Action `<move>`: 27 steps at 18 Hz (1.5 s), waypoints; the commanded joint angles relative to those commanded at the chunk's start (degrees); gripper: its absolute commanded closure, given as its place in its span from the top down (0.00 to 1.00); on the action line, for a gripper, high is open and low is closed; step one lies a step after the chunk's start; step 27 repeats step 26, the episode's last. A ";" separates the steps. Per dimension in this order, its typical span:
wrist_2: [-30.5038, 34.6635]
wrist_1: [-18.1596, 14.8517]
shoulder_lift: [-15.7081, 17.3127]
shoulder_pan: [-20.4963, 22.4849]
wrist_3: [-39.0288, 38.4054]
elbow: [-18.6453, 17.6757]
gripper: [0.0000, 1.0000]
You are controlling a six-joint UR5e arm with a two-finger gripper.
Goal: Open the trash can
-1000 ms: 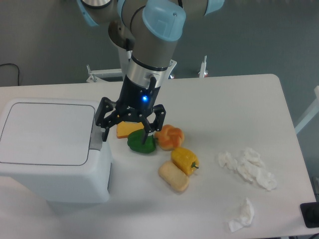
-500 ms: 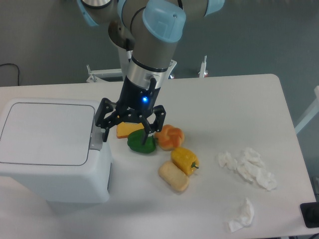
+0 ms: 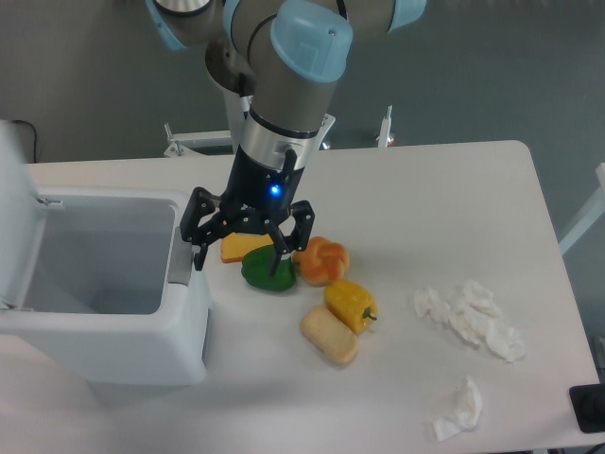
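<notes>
Trash can's lid is up, gripper parked right beside its front edge

You've got the trash can (image 3: 104,312) sitting at the left end of the table (image 3: 425,199): a big boxy bin in smooth white plastic with rounded corners, its flat lid (image 3: 11,208) standing upright at the far left and the hollow inside showing. The grey push tab (image 3: 180,260) is on the rim nearest the arm. Your gripper (image 3: 241,248) hangs just right of that tab, black fingers spread wide with nothing between them, a blue light glowing on the wrist. Under it sit a yellow cheese-like wedge (image 3: 241,246), a glossy green piece (image 3: 265,274), a knotted bun (image 3: 323,260), a shiny yellow pepper (image 3: 350,305) and a pale bread roll (image 3: 329,336). Crumpled white tissues (image 3: 473,317) lie well apart to the right. No writing you can read anywhere.
</notes>
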 joint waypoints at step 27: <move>26.28 0.09 -0.17 0.53 40.08 2.02 1.00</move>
